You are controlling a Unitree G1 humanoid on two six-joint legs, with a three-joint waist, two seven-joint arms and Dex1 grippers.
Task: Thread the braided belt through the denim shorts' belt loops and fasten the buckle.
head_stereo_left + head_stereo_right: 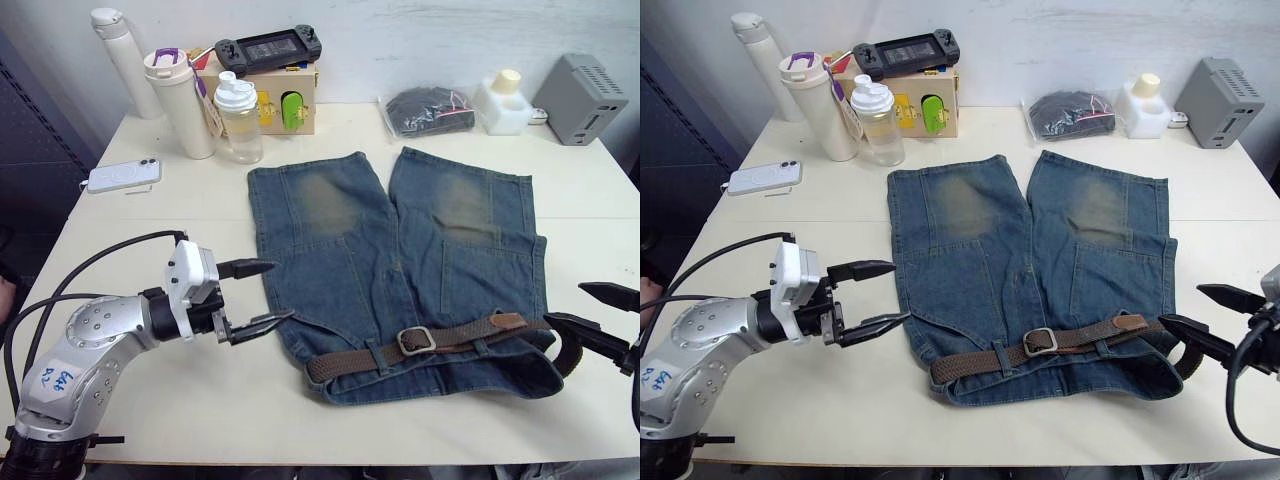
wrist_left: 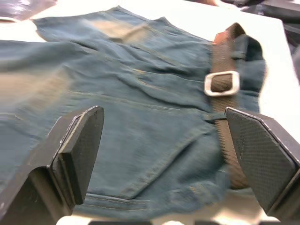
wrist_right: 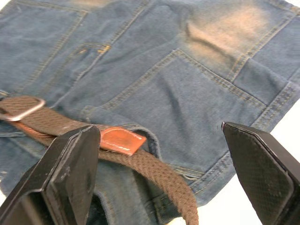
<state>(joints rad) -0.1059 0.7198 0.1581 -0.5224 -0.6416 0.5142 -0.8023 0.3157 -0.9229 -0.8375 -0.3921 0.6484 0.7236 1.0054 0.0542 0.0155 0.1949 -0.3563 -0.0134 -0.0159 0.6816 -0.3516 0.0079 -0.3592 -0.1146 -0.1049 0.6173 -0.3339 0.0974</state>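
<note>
The shorts are lying flat on the table, the belt running along their waistband with its buckle fastened; the left gripper and right gripper are hovering wide apart-fingered, gripping nothing, beside either end.

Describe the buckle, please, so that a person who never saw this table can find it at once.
Find the denim shorts spread in the middle of the table. A braided belt runs along their waistband, at the edge nearest the robot. The buckle sits about midway along it: a small silver rectangular frame, the only shiny metal on the brown strap.
</note>
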